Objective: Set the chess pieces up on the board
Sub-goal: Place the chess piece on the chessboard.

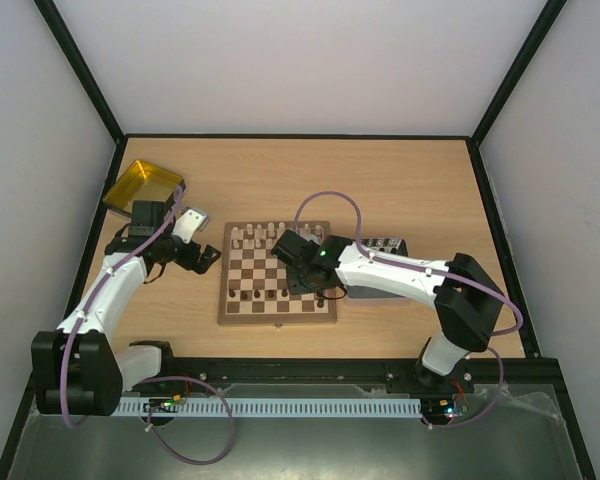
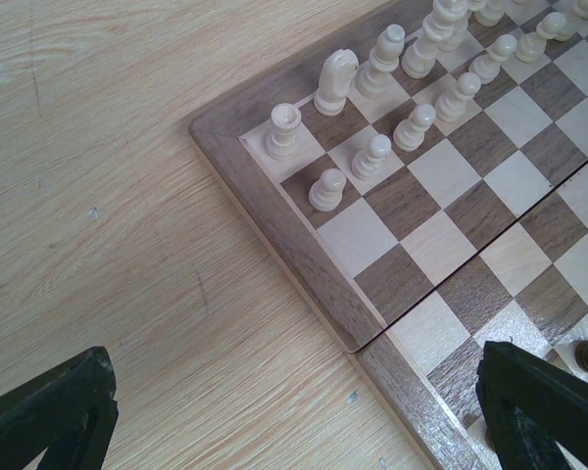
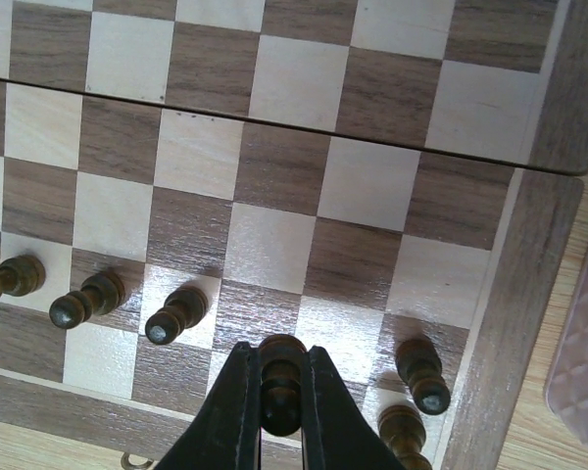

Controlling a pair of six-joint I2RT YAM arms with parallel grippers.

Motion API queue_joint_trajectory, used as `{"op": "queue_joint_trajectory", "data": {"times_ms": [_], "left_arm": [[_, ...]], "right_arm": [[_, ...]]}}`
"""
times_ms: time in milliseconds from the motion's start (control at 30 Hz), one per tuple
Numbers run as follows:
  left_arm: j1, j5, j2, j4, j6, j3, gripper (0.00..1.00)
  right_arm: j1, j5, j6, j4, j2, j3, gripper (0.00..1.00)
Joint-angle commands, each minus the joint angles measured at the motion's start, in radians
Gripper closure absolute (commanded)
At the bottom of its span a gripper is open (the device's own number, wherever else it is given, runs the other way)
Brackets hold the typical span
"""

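Near edge first: right gripper (image 3: 279, 364) is pinched tight on a dark piece (image 3: 281, 406), fingers clamped either side of its upper body, over the near rows of the board (image 3: 274, 166) twd the right-hand corner. Can't tell if the base is touching wood yet.

Two dark neighbours (image 3: 421, 374) stand just beside it on the right. A run of dark pawns (image 3: 176, 315) sits off to the left, one empty square betw them and the claw.

That right side is the worry. When the fingers part, the outer one swings twd those neighbours, and a clip there prob topples one into the other. Grip is also high on the piece, so if it's let go before the base is flat it could tip or roll off its square.

Mid-board: bare checks, nothing standing.

Left gripper (image 2: 299, 351) hangs by the board's left edge, fingers spread wide w/ nothing betw them, half over the table (image 2: 108, 196). Low risk while it hovers, but a drop from there could catch the rim and jolt every piece on the board.

Far rows: pale pieces (image 2: 375, 155) lined up, back rank and pawns, all upright.

Farthest, at the back left corner, the yellow tray (image 1: 143, 185), well apart from the action.
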Motion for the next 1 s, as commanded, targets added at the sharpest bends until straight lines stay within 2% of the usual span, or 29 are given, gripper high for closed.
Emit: {"op": "queue_joint_trajectory", "data": {"times_ms": [0,533,967], "left_arm": [[-0.006,0.011,0.001,-0.001,0.0,-0.007,0.0],[-0.006,0.011,-0.008,-0.003,0.002,-0.008,0.01],[-0.006,0.009,-0.009,-0.002,0.002,-0.01,0.0]], "right_arm": [[0.017,-0.008,0.003,0.015,0.024,-0.003,0.95],[0.032,-0.019,0.01,0.047,0.064,-0.017,0.9],[0.032,-0.015,0.002,0.067,0.093,-0.018,0.89]]}}
